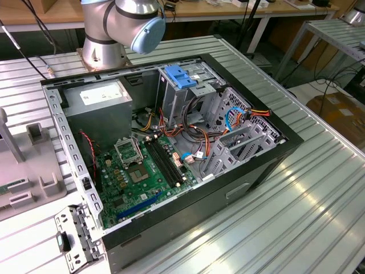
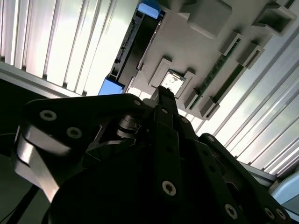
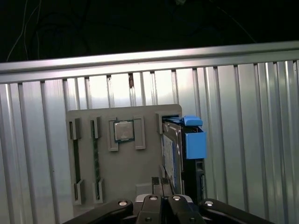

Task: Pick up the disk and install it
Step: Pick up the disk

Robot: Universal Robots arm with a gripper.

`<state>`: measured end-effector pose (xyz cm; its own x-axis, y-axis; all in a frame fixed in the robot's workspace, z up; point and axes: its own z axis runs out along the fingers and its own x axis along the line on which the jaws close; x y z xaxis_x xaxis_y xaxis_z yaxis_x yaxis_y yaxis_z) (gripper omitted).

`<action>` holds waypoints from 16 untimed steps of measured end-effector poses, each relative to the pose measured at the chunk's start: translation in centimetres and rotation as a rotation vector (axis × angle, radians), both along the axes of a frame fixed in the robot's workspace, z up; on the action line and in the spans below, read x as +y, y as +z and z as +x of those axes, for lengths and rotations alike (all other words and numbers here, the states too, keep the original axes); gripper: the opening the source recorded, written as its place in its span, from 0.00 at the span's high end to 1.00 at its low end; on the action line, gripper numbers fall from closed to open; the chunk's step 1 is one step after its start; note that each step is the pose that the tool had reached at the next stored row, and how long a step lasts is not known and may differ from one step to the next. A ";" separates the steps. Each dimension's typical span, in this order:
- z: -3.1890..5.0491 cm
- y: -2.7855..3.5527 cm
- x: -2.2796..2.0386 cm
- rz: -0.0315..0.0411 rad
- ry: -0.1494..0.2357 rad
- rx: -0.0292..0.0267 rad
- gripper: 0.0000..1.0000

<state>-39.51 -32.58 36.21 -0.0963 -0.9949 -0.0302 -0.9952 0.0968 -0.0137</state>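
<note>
Ok, status: gripper (image 3: 161,184) looks closed on nothing, jaws together at the centre with the outer links splayed. It hangs over the ribbed metal tabletop (image 3: 37,154), pointing down at the grey holder plate (image 3: 121,172).

Disk (image 3: 194,142) is not picked. It stands on its long edge in the slot at one side of the holder plate, a dark slab with the light-blue carrier showing at its ends. Relative to the gripper it is ahead of the tip and offset to one side, not on the gripper's centreline. Clear gap between them, no contact.

The second wrist view gives the same layout from the side: gripper (image 2: 166,95) in the foreground, the disk (image 2: 138,46) beyond the tip and off to the side, running lengthwise away from the gripper along the edge of the holder plate (image 2: 196,51).

Other parts on the plate, all beyond the gripper tip:
- processor chip (image 3: 124,131) in its square pocket, closest to the gripper's line, just beside the disk's slot
- two memory sticks (image 3: 74,158) in narrow slots, on the side of the chip away from the disk

The exterior view shows the open computer case (image 1: 251,171) lying on the tabletop, with a blue bracket (image 1: 179,77) on the drive cage.
</note>
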 end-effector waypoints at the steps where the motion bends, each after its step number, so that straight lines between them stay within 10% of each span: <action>1: 0.00 0.00 0.00 0.0000 0.000 0.0000 0.83; 8: 0.00 0.00 0.01 0.0000 0.000 -0.0001 0.46; 16: 0.00 -0.02 0.12 0.0000 0.000 0.0001 0.46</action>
<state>-39.51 -32.46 36.19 -0.0965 -0.9949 -0.0302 -0.9952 0.0970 -0.0136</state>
